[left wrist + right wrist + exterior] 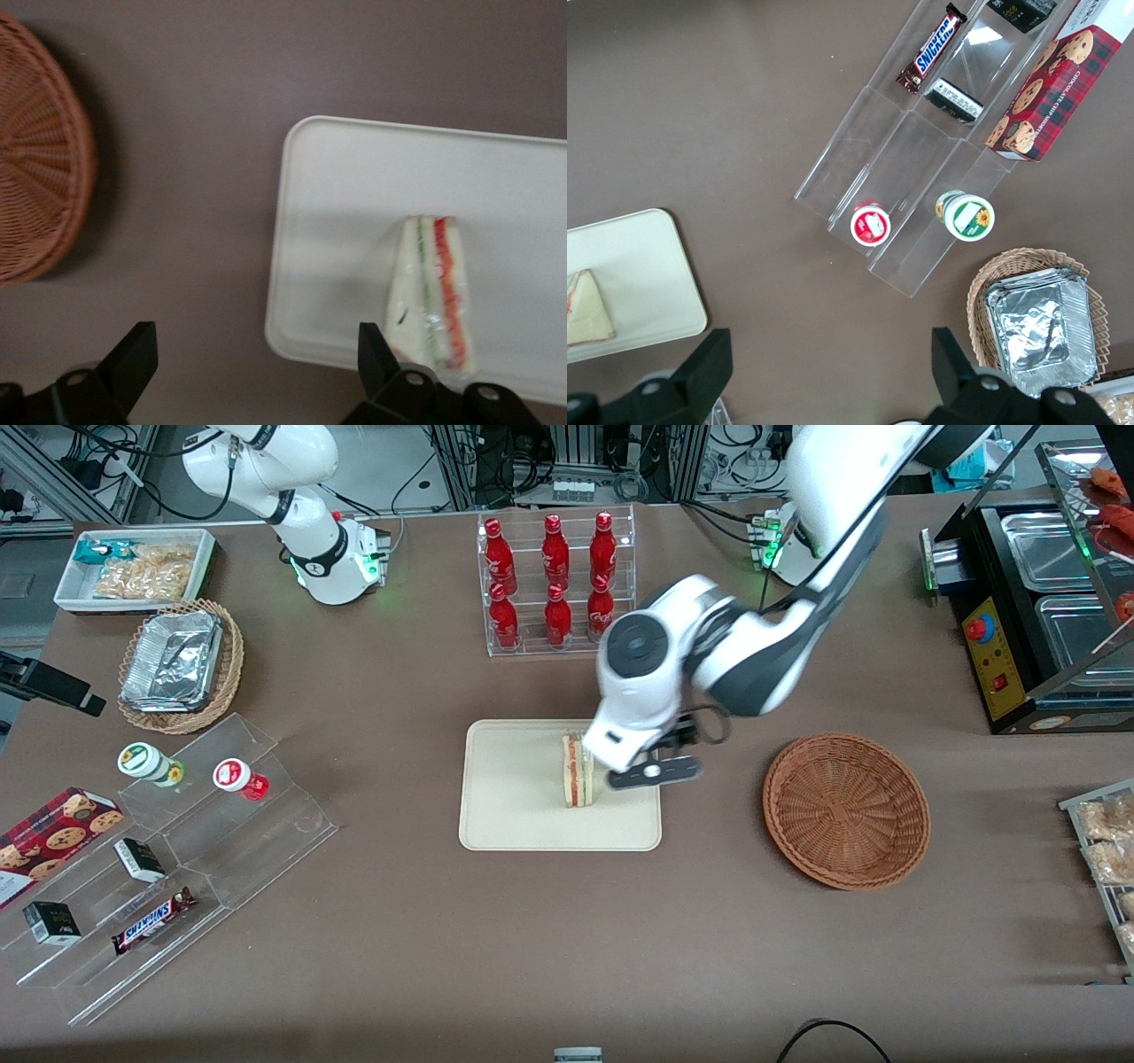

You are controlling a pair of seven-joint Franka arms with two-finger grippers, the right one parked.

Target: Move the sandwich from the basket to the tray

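Observation:
The sandwich [578, 771] stands on its edge on the cream tray [514, 802], red filling stripe showing. It also shows in the left wrist view [430, 292] on the tray [354, 195], and in the right wrist view [585, 310]. The reddish-brown basket [846, 810] is empty and sits toward the working arm's end; it also shows in the left wrist view [35, 177]. My left gripper [640, 769] hangs over the tray's edge on the basket's side, beside the sandwich. In the left wrist view the gripper [255, 354] is open and empty, one fingertip [376, 347] close to the sandwich.
A clear rack of red bottles [558, 580] stands farther from the camera than the tray. A stepped acrylic shelf with snacks [168, 850], a tan basket of foil containers [182, 664] and a white bin [133, 567] lie toward the parked arm's end. A black appliance [1036, 602] stands at the working arm's end.

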